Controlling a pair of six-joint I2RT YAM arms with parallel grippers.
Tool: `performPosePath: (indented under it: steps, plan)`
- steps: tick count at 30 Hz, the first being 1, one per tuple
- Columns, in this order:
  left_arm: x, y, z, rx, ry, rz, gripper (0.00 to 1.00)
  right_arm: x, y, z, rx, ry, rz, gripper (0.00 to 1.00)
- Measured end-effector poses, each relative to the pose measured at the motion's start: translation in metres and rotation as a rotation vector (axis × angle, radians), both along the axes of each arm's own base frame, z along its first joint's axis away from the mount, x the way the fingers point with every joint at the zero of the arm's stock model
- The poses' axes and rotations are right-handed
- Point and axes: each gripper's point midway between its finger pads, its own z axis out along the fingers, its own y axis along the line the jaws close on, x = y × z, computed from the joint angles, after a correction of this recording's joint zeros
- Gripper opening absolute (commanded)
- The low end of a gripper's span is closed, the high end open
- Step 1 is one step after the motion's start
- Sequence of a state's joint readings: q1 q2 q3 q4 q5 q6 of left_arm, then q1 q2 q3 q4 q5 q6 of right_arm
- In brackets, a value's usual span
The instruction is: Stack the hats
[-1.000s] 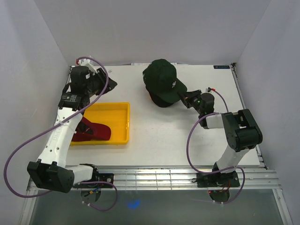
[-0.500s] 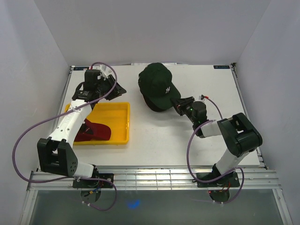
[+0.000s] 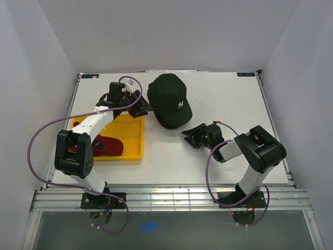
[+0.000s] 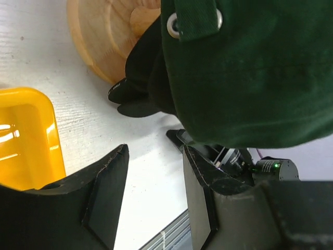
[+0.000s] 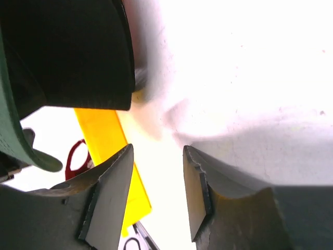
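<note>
A dark green cap (image 3: 169,99) with a white emblem sits on top of a black cap (image 4: 141,78), stacked over a round wooden stand (image 4: 101,36). A red cap (image 3: 106,146) lies in the yellow tray (image 3: 134,136). My left gripper (image 3: 145,106) is open and empty right beside the green cap's left edge. In the left wrist view (image 4: 153,156) the green cap (image 4: 250,67) fills the upper right. My right gripper (image 3: 189,136) is open and empty on the table, apart from the brim. Its wrist view (image 5: 156,151) shows a black brim (image 5: 67,52) above.
The yellow tray stands at the left of the table, also showing in the left wrist view (image 4: 26,135) and in the right wrist view (image 5: 104,133). White walls close in the table on three sides. The right gripper shows in the left wrist view (image 4: 265,167).
My right gripper let go of the green cap's brim and drew back toward the near side. My left arm swung right to the cap's left edge. The cap stack shifted left.
</note>
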State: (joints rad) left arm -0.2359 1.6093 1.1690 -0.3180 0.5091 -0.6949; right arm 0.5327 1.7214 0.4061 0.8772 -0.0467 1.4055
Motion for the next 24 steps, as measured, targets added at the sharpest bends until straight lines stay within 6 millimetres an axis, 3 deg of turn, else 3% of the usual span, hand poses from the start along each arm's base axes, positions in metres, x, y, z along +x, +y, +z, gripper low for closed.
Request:
performPosePath:
  steps: [6,11,20,24]
  plan:
    - [0.008,-0.006,-0.016,-0.022,0.033,-0.002,0.54,-0.012,-0.004,0.003,-0.021,-0.015,0.031,0.5]
    - [0.023,-0.01,-0.016,-0.021,0.039,-0.003,0.53,-0.019,-0.015,0.017,-0.08,-0.058,0.054,0.51]
    - [0.054,-0.016,-0.027,-0.002,0.069,-0.005,0.53,0.02,-0.038,0.073,-0.118,-0.225,0.049,0.54]
    - [0.068,-0.02,-0.031,0.004,0.082,-0.008,0.53,0.039,-0.039,0.095,-0.138,-0.284,0.088,0.56]
